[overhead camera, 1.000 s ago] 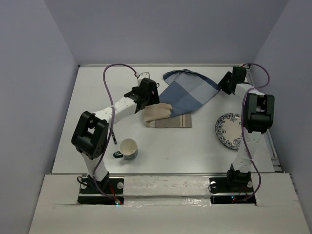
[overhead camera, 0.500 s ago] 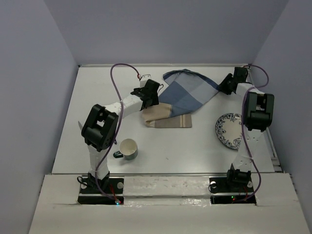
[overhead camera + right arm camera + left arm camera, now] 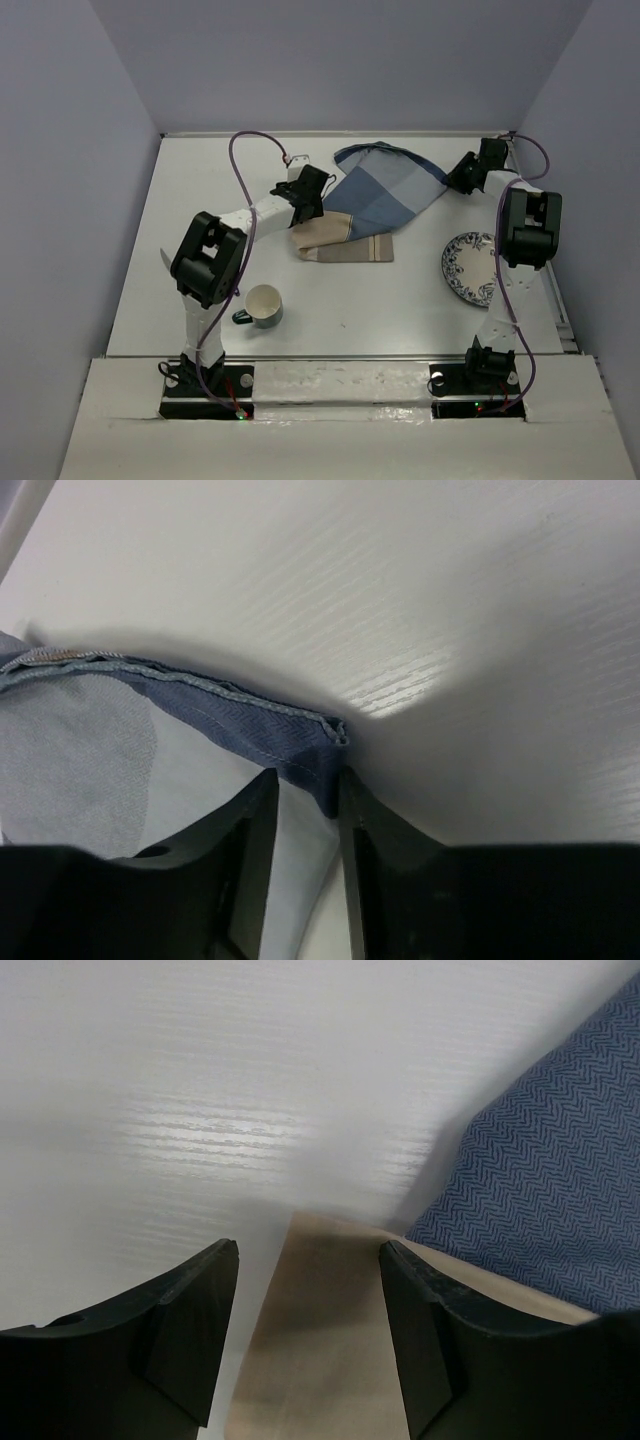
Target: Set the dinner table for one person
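Observation:
The blue-and-tan striped placemat [image 3: 375,195] lies crumpled at the back middle of the white dinner table [image 3: 200,220]. My left gripper [image 3: 316,205] is open and low over its tan corner. In the left wrist view that tan corner [image 3: 320,1340] lies between the spread jaws of the left gripper [image 3: 308,1250], untouched. My right gripper [image 3: 453,182] is partly open around the placemat's blue right corner. The right wrist view shows the blue hem [image 3: 300,730] between the parted jaws of the right gripper [image 3: 307,780].
A white cup [image 3: 264,305] with a dark handle stands at the front left. A blue-patterned plate [image 3: 468,268] lies at the right, beside my right arm. Grey walls close in the table on three sides.
My left arm's elbow has swung right and forward, and the left gripper has come down toward the tan corner. The right gripper and the placemat have not moved.

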Controlling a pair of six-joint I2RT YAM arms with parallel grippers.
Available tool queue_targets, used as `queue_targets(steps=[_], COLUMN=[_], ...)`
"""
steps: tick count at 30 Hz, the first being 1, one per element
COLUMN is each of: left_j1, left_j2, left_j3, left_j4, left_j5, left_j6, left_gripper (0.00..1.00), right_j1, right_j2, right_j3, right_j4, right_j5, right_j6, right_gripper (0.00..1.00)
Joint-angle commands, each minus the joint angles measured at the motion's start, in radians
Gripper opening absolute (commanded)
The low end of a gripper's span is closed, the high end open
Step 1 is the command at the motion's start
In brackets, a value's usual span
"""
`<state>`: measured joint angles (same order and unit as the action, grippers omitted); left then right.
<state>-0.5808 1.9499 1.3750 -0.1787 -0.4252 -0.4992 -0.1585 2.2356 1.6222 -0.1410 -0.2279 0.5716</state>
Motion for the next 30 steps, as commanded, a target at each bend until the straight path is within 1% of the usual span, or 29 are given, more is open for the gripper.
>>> queue_targets(steps=[1,3,6,7,8,10,11,14,15,16,17,19,20,22,23,26,30], left_j1=[0.002,0.002,0.001,0.002,0.002,0.002,0.002,0.002,0.002,0.002,0.002,0.002,0.002,0.004,0.004,0.004,0.007], left_j2=[0.023,0.029,0.032,0.032,0.032,0.037,0.038,0.035,0.035,0.037,0.037,0.029,0.024,0.015,0.006,-0.014,-0.058], left_j3=[0.033,0.038,0.039,0.038,0.035,0.033,0.029,-0.004,-0.013,-0.02,-0.024,-0.037,-0.042,-0.051,-0.053,-0.054,-0.059], left_j4=[0.033,0.047,0.064,0.074,0.08,0.088,0.094,0.142,0.153,0.163,0.166,0.173,0.173,0.202,0.203,0.208,0.206], left_j5=[-0.011,-0.006,-0.012,-0.017,-0.021,-0.026,-0.024,-0.014,-0.012,-0.012,-0.012,-0.01,-0.009,-0.009,-0.009,-0.007,-0.015], left_j6=[-0.018,-0.021,-0.013,-0.01,-0.003,0.001,0.001,-0.001,-0.001,0.001,0.002,0.005,0.007,0.01,0.014,0.03,0.044], left_gripper=[0.7,0.7,0.64,0.62,0.6,0.6,0.57,0.45,0.43,0.4,0.37,0.24,0.15,0.06,0.0,0.0,0.0], right_j1=[-0.001,-0.001,-0.001,-0.001,-0.001,-0.001,-0.001,-0.001,-0.001,-0.001,-0.001,-0.001,-0.001,-0.001,-0.001,-0.001,-0.001], right_j2=[-0.016,-0.011,0.004,0.005,0.004,-0.005,-0.007,-0.002,-0.002,-0.002,-0.004,-0.008,-0.016,-0.028,-0.033,-0.07,-0.146], right_j3=[-0.01,-0.013,-0.005,-0.007,-0.013,-0.034,-0.039,-0.039,-0.039,-0.042,-0.042,-0.048,-0.057,-0.071,-0.084,-0.119,-0.215], right_j4=[0.058,0.066,0.064,0.066,0.076,0.093,0.101,0.104,0.104,0.106,0.107,0.113,0.124,0.13,0.161,0.214,0.273], right_j5=[-0.037,-0.059,-0.094,-0.094,-0.094,-0.094,-0.094,-0.105,-0.108,-0.108,-0.108,-0.105,-0.102,-0.091,-0.088,-0.085,-0.064], right_j6=[-0.001,-0.001,0.001,0.004,0.01,0.016,0.017,0.022,0.022,0.022,0.022,0.024,0.025,0.025,0.027,0.039,0.053], right_gripper=[0.44,0.48,0.46,0.43,0.38,0.32,0.3,0.23,0.21,0.17,0.17,0.1,0.06,0.03,0.0,0.0,0.0])
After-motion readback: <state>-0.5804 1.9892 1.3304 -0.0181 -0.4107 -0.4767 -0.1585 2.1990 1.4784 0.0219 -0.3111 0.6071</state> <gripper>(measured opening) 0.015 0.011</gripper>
